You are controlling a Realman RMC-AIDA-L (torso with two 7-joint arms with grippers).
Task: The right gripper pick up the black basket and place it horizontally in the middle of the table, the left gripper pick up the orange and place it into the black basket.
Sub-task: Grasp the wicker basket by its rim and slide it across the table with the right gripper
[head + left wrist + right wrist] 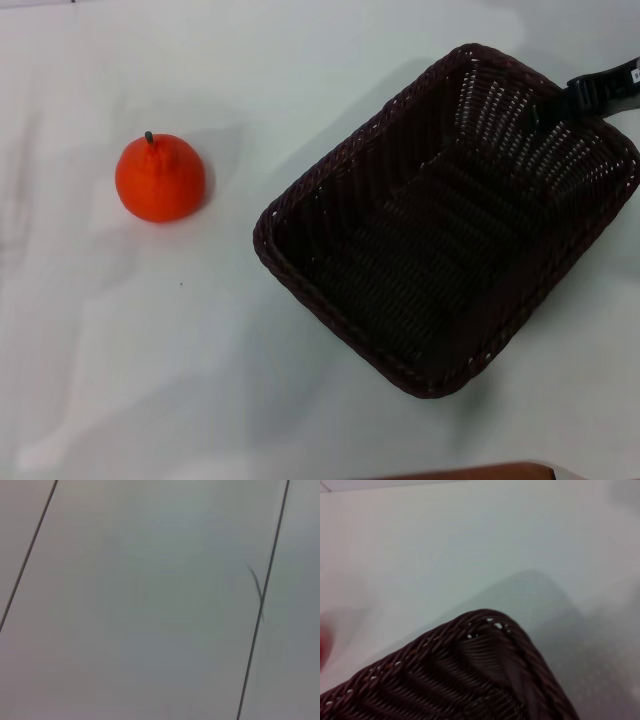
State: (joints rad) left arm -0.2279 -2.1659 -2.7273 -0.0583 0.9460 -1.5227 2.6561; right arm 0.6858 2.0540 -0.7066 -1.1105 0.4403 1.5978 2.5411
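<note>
The black basket [440, 230] lies on the right half of the white table [150, 380], turned diagonally with its open side up. My right gripper [575, 98] reaches in from the right edge and is still mostly open at the basket's far right rim. The right wrist view shows a braided corner of the basket [470, 675] with its shadow on the table. The orange [160, 178] stands alone on the left, stem up, well apart from the basket. My left gripper is out of view; the left wrist view shows only a plain grey surface with thin dark lines.
A brown edge [470, 472] shows at the bottom of the head view. White tabletop lies between the orange and the basket.
</note>
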